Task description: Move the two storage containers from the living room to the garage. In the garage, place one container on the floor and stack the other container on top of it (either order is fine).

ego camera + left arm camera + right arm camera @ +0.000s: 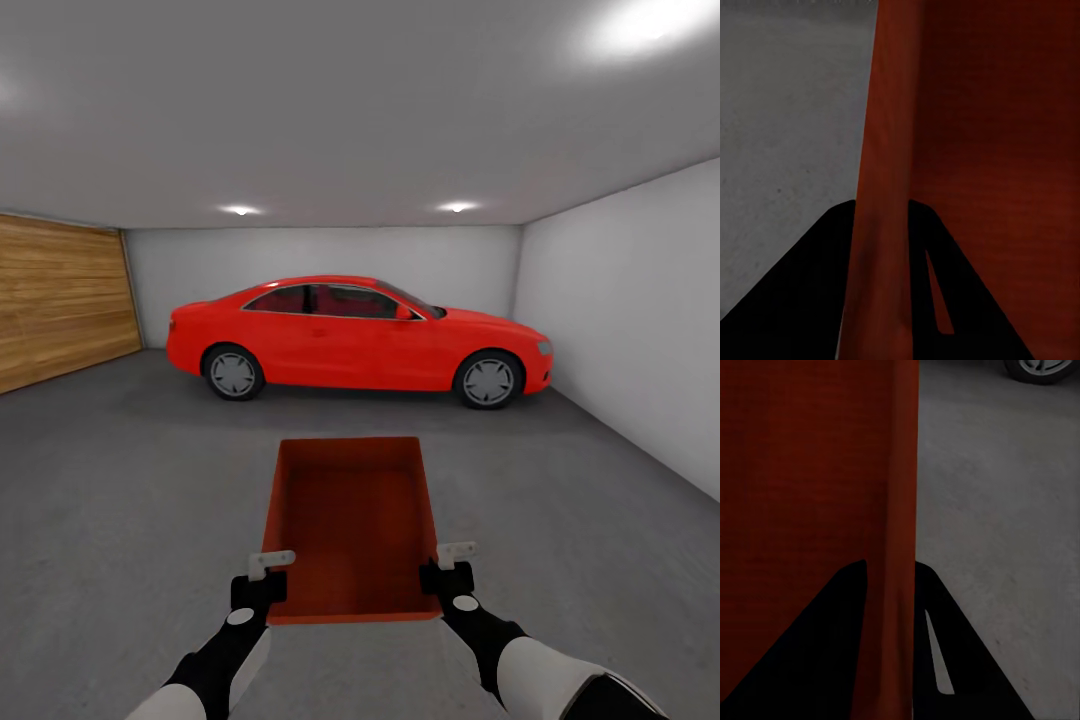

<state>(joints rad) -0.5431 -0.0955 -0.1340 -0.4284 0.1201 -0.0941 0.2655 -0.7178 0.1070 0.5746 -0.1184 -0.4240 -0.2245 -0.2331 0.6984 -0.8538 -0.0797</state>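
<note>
The orange-red storage container [352,520] hangs open-topped in front of the robot, held up over the dark grey floor [120,480] of the garage, its long sides running away toward the far wall. The left gripper [268,578] is clamped on the near end of the container's left wall, and the left wrist view shows that wall [881,225] pinched between its dark fingers [810,285]. The right gripper [448,568] grips the near end of the right wall the same way, one finger [825,645] inside and one outside. No labels or writing can be read on the box. Beyond it a red car [360,340] stands side-on near the far wall, with a wooden door [60,300] at far left.
</note>
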